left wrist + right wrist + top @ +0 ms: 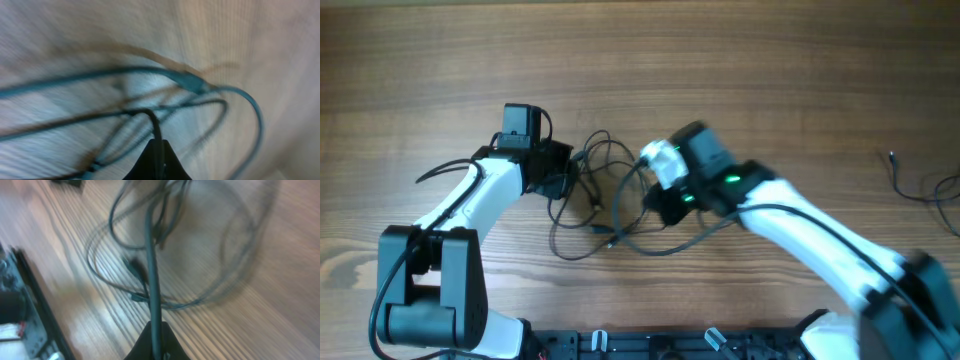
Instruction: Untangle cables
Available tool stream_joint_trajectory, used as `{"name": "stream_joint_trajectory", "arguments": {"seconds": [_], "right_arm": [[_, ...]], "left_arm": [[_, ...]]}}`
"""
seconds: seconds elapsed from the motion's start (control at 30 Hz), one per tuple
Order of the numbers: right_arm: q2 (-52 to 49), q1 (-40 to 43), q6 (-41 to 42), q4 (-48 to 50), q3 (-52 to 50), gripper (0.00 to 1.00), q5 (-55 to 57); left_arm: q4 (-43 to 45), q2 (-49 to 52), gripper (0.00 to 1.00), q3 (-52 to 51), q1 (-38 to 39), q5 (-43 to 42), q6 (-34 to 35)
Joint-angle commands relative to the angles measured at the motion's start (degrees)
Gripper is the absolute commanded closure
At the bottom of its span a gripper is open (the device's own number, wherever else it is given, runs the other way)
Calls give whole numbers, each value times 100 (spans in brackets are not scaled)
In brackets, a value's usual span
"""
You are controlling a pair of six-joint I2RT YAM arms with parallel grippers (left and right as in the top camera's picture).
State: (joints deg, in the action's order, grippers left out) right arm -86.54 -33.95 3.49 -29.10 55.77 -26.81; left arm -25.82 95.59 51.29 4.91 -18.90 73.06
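Wood table (740,60), cables (605,238) tangled, wrist views smeared; L end effector (156,147) & R end effector (155,330) each clamped on one

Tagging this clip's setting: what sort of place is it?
Probably a robotics lab bench, not a home: bare wood-grain table, white left arm and right arm working over it, a tangle of thin black cables lying between them.

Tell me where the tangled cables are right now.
In the overhead view, the tangled cables lie mid-table between the left gripper and the right gripper, each pinching a strand.
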Motion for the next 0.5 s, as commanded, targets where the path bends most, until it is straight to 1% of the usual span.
{"name": "stream_joint_trajectory", "arguments": {"seconds": [0.0,0.03,0.1,0.17,0.2,0.33,0.47], "right_arm": [[1674,1134,448,-107,317,96,610],[2190,1646,763,-109,317,96,1121],[2907,2498,1224,-105,317,96,2068],[3438,3276,1613,-168,315,96,2581],[3613,3604,1624,-221,315,96,2664],[3764,4358,1617,-553,304,96,2702],[3272,4581,1628,-953,271,96,2647]], "left_arm": [[-501,55,96,-7,-216,935,70],[-739,55,96,-7,-280,1165,68],[-1154,55,96,-7,-402,1561,70],[-1484,55,96,-7,-507,1982,70],[-1613,55,96,-7,-546,2155,70],[-1888,55,96,-7,-634,2474,72],[-1899,55,96,-7,-664,2474,74]]}}
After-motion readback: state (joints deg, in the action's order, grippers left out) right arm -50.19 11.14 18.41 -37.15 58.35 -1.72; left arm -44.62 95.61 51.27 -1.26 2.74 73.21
